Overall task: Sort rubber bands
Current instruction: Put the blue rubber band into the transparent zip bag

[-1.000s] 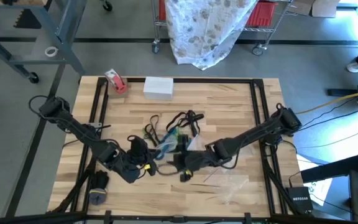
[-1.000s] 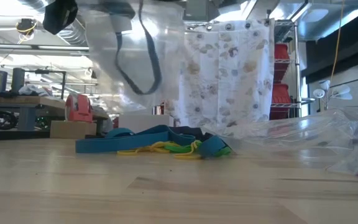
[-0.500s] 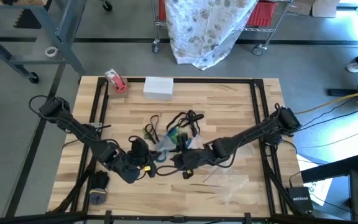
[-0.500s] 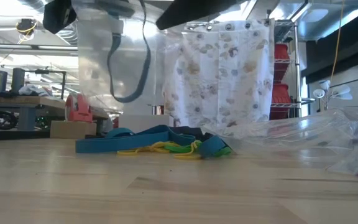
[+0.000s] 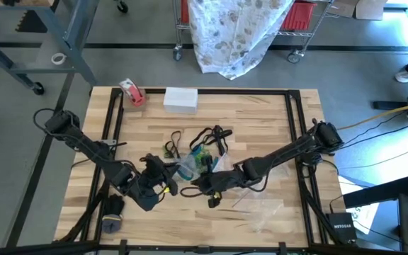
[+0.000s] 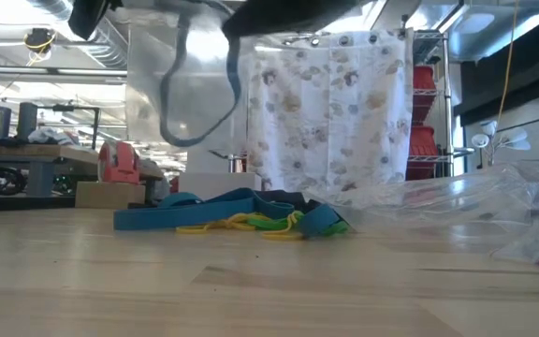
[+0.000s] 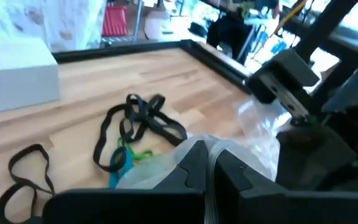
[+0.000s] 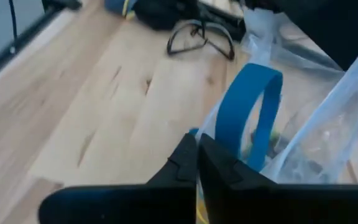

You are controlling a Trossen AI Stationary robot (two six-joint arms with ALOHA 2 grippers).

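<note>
**Right pincer snaps closed at the bag's mouth**

My right pincer [image 5: 198, 185] has just clamped fully closed; a second ago its fingers stood well apart. It sits near the middle of the wooden surface [image 5: 261, 120], hard against the clear, crinkled plastic bag [image 6: 171, 89], and I judge it has pinched the bag's edge — though the contact itself is not plainly shown. Just ahead of my fingers, inside the plastic, arches a wide blue rubber band [image 8: 248, 115].

My left pincer [image 5: 154, 170] is shut on the bag's other side and has not altered over that second. Seen from the surface's level, the bag hangs lifted between the two arms with a dark loop dangling in it.

Beyond the bag lie the remaining bands: a tangle of thin black rubber loops [image 5: 207, 137], plus blue, green and yellow ones heaped together [image 6: 241, 217]. More empty clear bags [image 5: 261, 209] rest near my right arm.

With both sides gripped, I reckon the mouth can now be pulled wide — ready for the next band.
</note>
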